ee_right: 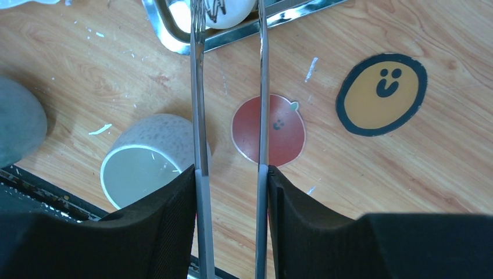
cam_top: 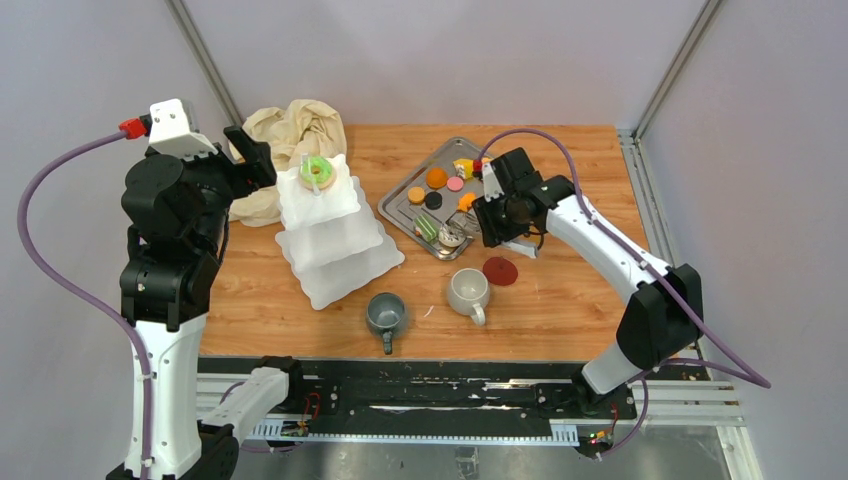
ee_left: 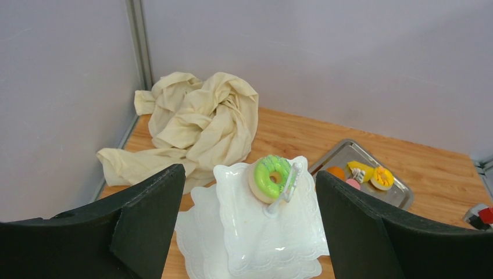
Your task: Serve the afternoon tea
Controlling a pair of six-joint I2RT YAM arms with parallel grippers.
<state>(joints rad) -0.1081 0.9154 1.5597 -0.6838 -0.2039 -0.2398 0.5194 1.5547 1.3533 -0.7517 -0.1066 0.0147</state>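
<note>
The white three-tier stand (cam_top: 330, 240) sits left of centre with a green ring doughnut (cam_top: 317, 171) on its top tier. My left gripper (ee_left: 250, 192) hangs open to the left of the stand (ee_left: 261, 232), the doughnut (ee_left: 270, 177) showing between its fingers. My right gripper (ee_right: 231, 174) is shut on a pair of metal tongs (ee_right: 198, 87). Their tips straddle a white pastry (ee_right: 227, 11) at the steel tray's near rim (ee_right: 232, 38). Orange (cam_top: 437, 178), pink (cam_top: 455, 184) and yellow (cam_top: 463, 167) pastries lie on the tray. A grey mug (cam_top: 386, 314) and a white mug (cam_top: 467, 290) stand near the front edge.
A beige cloth (cam_top: 290, 135) lies crumpled at the back left, behind the stand. A red round sticker (cam_top: 500, 270) is on the wood right of the white mug, and a yellow smiley sticker (ee_right: 381, 93) lies beside it. Metal posts and grey walls enclose the table.
</note>
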